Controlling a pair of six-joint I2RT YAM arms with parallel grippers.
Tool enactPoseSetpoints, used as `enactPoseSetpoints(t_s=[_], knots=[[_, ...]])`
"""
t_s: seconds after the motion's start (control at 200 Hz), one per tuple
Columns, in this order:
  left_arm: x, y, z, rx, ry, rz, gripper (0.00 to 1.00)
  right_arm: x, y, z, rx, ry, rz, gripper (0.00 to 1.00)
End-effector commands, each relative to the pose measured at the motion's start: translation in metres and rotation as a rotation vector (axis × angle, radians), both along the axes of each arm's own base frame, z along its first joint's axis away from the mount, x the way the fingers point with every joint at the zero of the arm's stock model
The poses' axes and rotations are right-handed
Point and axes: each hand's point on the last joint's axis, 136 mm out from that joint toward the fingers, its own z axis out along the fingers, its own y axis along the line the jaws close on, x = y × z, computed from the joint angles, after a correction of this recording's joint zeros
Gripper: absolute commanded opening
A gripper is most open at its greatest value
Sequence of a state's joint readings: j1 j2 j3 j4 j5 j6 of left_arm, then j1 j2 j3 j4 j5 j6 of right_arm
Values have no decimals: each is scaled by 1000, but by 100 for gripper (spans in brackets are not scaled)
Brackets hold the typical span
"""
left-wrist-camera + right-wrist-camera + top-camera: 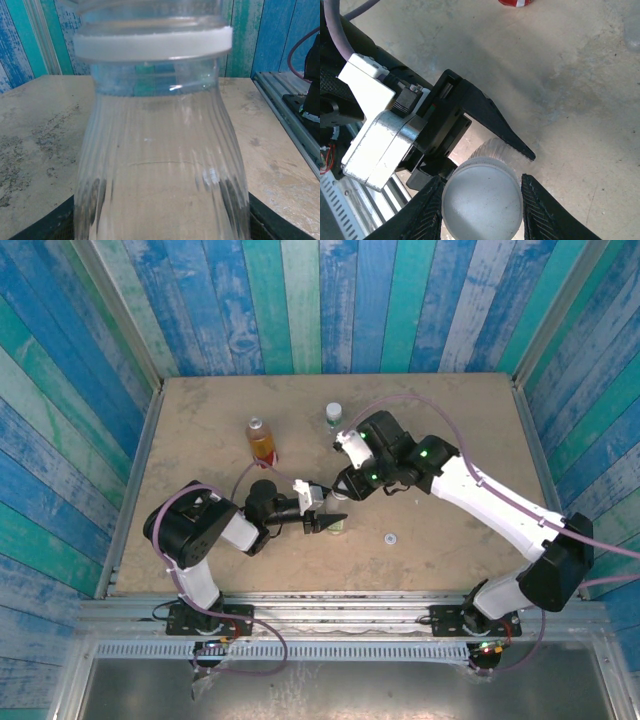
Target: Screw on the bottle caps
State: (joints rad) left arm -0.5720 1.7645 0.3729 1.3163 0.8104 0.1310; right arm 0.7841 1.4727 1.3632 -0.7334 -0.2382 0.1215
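A clear ribbed bottle [160, 150] stands upright near the table's front middle, and my left gripper [160, 231] is shut on its body from the left. In the top view the same bottle [340, 524] sits between the left gripper's [328, 525] dark fingers. A white bottle cap [482, 204] sits on its neck, with my right gripper [482, 186] shut on the cap from above. The right gripper [344, 494] hangs just over the bottle. Another bottle cap [390, 537] lies loose on the table to the right. An orange bottle [261, 438] and a short green-labelled bottle [334, 415] stand farther back.
The sandy tabletop [450, 420] is boxed in by blue striped walls [330, 300]. A metal rail [280, 105] runs along the table's side. The orange bottle's red base [516, 2] shows at the top of the right wrist view.
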Motion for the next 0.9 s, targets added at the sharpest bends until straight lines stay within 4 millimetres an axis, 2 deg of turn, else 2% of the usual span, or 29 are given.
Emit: enactPoseSetpoints(t_s=[0.0,0.205,0.33,0.536,0.686,0.781,0.891], knots=[[3,1,-15,42,39,17,60,-12,2,-5,-43,16,48,36],[3,1,-16,45,45,15,60,-19,4,-8,-79,-8,84,34],[4,1,-16,45,44,15,60,-24,5,-10,-85,-2,100,37],[4,1,-17,47,49,14,60,-23,0,-16,-129,-10,93,37],[4,0,-17,47,48,13,60,-26,6,-14,-132,-19,111,37],[4,0,-17,46,50,14,60,-32,10,-15,-120,-3,134,39],[4,1,-16,46,51,14,60,-28,6,-17,-142,-17,112,42]])
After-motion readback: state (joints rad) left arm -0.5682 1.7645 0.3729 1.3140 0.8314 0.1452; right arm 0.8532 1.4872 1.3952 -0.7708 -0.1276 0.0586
